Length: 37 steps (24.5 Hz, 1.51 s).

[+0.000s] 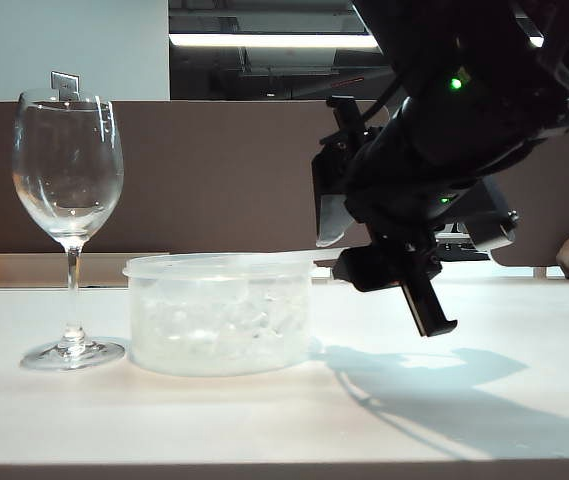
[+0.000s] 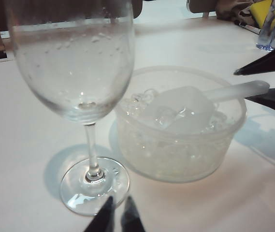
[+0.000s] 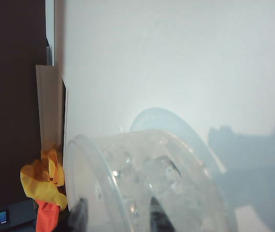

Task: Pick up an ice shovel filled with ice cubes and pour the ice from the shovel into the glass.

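The tall clear stemmed glass (image 1: 68, 170) stands at the table's left, with nothing in it (image 2: 74, 63). Right beside it is a round translucent tub (image 1: 219, 315) of ice cubes (image 2: 142, 99). The ice shovel (image 2: 178, 107) lies in the tub, ice on its blade, and its handle (image 2: 238, 90) sticks out over the rim. My right gripper (image 1: 378, 285) is open at the handle's end, one finger on each side (image 2: 241, 85); in its own view its fingers (image 3: 119, 215) straddle the tub's rim. My left gripper (image 2: 120, 215) is shut to the left of the glass, holding nothing.
A brown partition runs behind the table. A clear bottle (image 2: 272, 24) stands at the far right edge. Yellow and orange cloth (image 3: 43, 181) lies off the table's side near a wooden board (image 3: 48, 106). The arm's shadow falls on the white table (image 1: 444, 390).
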### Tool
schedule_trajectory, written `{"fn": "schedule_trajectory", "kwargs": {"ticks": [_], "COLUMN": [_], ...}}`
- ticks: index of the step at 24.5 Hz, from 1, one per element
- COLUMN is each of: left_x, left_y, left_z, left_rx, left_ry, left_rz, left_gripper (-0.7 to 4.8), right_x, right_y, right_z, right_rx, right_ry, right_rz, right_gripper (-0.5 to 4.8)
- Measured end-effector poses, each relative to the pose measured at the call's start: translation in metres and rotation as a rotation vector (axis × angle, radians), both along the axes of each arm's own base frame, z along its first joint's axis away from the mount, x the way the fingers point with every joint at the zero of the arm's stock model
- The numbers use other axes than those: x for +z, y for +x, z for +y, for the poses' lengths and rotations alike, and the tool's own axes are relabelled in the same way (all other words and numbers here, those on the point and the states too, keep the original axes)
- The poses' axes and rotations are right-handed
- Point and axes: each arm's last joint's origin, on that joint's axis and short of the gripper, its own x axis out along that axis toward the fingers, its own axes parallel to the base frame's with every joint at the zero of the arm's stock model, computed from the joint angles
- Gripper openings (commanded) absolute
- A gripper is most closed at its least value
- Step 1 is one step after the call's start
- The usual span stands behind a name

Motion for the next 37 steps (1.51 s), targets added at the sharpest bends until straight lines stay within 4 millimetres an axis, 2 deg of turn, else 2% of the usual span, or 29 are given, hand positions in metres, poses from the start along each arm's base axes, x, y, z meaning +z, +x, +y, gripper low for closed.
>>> {"fn": "schedule_trajectory", "kwargs": {"ticks": [14, 16, 21, 24, 28, 31, 37], "left_x": [0.0000, 0.0000, 0.0000, 0.0000, 0.0000, 0.0000, 0.0000], "left_y": [0.0000, 0.0000, 0.0000, 0.0000, 0.0000, 0.0000, 0.0000], "left_z": [0.0000, 0.0000, 0.0000, 0.0000, 0.0000, 0.0000, 0.0000], "left_rx": [0.000, 0.000, 0.000, 0.000, 0.000, 0.000, 0.000], "left_ry": [0.000, 0.000, 0.000, 0.000, 0.000, 0.000, 0.000], "left_rz": [0.000, 0.000, 0.000, 0.000, 0.000, 0.000, 0.000], "left_gripper": [0.29, 0.29, 0.29, 0.29, 0.29, 0.29, 0.29], "right_x": [0.0008, 0.0009, 0.0012, 0.0013, 0.0022, 0.0017, 0.0060], "right_y": [-0.0039, -0.0053, -0.0058, -0.0057, -0.0050, -0.0050, -0.0028], "right_z": [0.0047, 0.0060, 0.0066, 0.0064, 0.0061, 0.0058, 0.0062], "right_rx": [0.043, 0.045, 0.042, 0.034, 0.022, 0.016, -0.012], "right_ry": [0.018, 0.017, 0.016, 0.014, 0.016, 0.011, 0.043], "right_rz": [0.002, 0.000, -0.006, -0.010, -0.019, -0.018, -0.038], "right_gripper": [1.64, 1.38, 1.33, 0.83, 0.81, 0.38, 0.24]}}
